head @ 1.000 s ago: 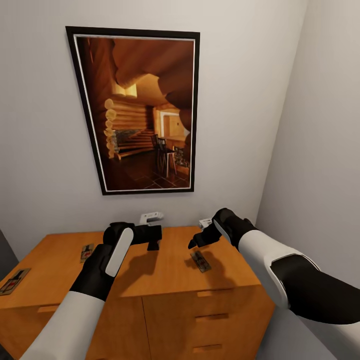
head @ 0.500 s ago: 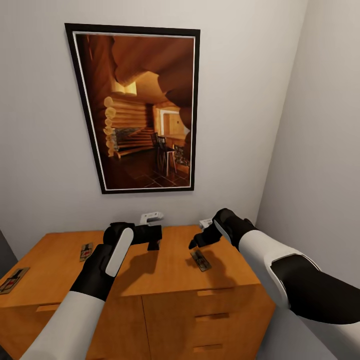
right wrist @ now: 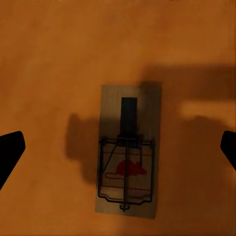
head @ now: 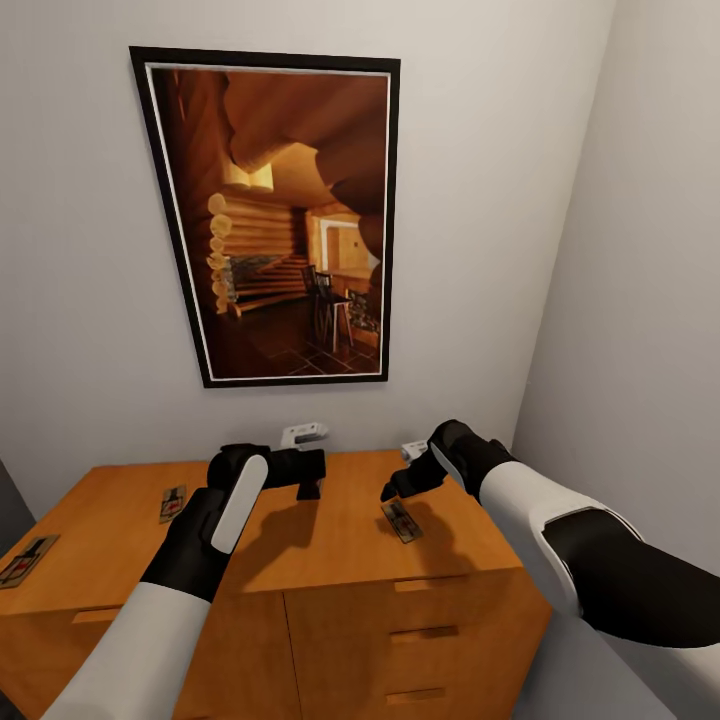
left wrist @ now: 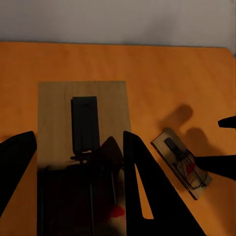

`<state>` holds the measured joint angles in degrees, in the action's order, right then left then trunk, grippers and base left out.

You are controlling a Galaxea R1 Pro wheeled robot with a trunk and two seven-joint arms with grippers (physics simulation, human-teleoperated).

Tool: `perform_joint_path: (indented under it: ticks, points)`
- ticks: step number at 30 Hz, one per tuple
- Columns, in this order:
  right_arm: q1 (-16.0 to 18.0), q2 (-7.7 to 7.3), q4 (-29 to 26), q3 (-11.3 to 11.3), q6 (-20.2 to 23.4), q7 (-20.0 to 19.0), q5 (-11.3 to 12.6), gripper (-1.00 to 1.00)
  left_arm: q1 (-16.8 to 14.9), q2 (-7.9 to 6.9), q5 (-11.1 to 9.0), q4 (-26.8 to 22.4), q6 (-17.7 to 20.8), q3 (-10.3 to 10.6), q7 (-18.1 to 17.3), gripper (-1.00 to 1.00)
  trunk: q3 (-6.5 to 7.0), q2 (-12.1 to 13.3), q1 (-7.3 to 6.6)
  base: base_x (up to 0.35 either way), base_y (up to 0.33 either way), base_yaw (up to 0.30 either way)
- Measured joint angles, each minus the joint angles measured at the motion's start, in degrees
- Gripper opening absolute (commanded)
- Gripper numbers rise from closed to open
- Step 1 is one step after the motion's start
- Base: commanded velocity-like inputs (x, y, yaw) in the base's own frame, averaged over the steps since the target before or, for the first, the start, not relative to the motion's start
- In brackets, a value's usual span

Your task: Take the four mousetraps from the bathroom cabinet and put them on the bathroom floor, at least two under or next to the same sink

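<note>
The orange-brown cabinet (head: 300,550) stands against the wall below me. My left gripper (head: 308,482) hovers over the back middle of its top. In the left wrist view, my left gripper (left wrist: 78,137) is shut on a mousetrap (left wrist: 81,108), whose edges touch both fingers. My right gripper (head: 390,492) hangs open just above another mousetrap (head: 401,521) lying flat on the right part of the top. In the right wrist view that mousetrap (right wrist: 128,157) lies midway between the wide-spread fingers of my right gripper (right wrist: 121,141). Two more mousetraps (head: 173,503) (head: 27,560) lie on the left part of the cabinet's top.
A large framed picture (head: 280,215) hangs on the wall above the cabinet. The two small white pieces near the top's back edge are parts of my grippers. The side wall (head: 640,300) runs close along the right. Drawer fronts (head: 430,640) face me.
My right gripper has shifted a touch to the right above its mousetrap. The left gripper and the traps have stayed put.
</note>
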<state>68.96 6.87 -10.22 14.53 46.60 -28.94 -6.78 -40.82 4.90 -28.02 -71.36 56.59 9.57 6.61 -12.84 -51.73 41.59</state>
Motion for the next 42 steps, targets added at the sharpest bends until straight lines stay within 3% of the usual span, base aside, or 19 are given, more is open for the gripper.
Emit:
perform_joint_path:
  ticks: [17, 42]
  points:
    - [0.00, 0.31, 1.41, -0.09, -0.16, 3.98, 0.00, 1.00, 0.00, 0.14, 0.11, -3.66, 1.14, 0.16, 0.00, -1.00, 0.00, 0.00, 0.00, 0.000, 0.000, 0.000]
    - [0.00, 0.43, 2.39, -0.16, -0.30, 4.09, 0.00, 1.00, 0.00, 0.19, 0.25, -3.43, 1.14, 0.17, 0.00, -1.00, -4.49, -10.02, 5.49, 0.000, 0.000, 0.000]
